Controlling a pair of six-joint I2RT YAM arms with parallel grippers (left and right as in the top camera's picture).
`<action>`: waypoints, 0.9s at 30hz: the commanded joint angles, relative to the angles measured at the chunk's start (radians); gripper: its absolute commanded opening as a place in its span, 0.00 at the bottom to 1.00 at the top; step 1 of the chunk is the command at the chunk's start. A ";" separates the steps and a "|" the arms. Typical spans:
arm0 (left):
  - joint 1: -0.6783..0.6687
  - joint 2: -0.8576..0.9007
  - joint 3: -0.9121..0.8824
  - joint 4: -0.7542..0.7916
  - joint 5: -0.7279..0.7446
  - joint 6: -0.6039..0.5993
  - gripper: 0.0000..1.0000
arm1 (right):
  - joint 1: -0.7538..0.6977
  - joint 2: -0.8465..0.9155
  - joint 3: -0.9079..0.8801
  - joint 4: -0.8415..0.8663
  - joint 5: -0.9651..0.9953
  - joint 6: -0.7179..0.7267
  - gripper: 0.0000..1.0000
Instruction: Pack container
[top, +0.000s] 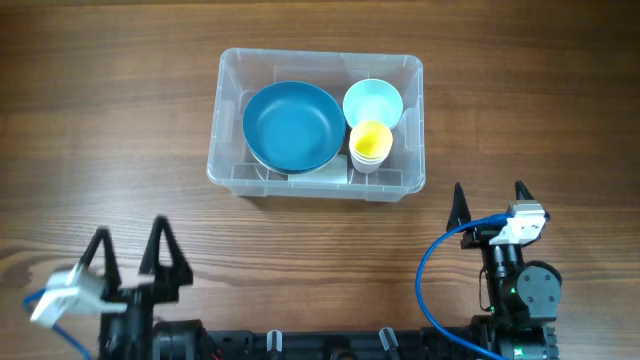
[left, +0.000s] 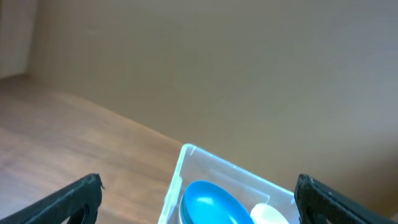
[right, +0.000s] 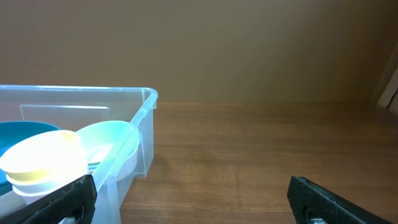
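Note:
The clear plastic container stands at the middle of the wooden table. Inside it lie a large blue bowl, a pale light-blue bowl and a stack of small cups with a yellow one on top. My left gripper hovers open near the front left edge, well short of the container. To the container's front right my right gripper is open too, nothing between its fingers. The right wrist view shows the container's corner, the pale bowl and the yellow cup.
Bare wooden tabletop lies left, right and in front of the container. A blue cable loops beside the right arm. A plain brown wall stands behind the table.

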 joint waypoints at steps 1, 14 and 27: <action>0.000 -0.010 -0.171 0.174 0.100 -0.001 1.00 | -0.005 -0.014 -0.012 0.005 -0.009 0.016 1.00; 0.000 -0.010 -0.597 0.537 0.171 0.006 1.00 | -0.005 -0.014 -0.012 0.005 -0.009 0.016 1.00; 0.000 -0.011 -0.676 0.563 0.177 0.109 1.00 | -0.005 -0.014 -0.012 0.005 -0.009 0.016 1.00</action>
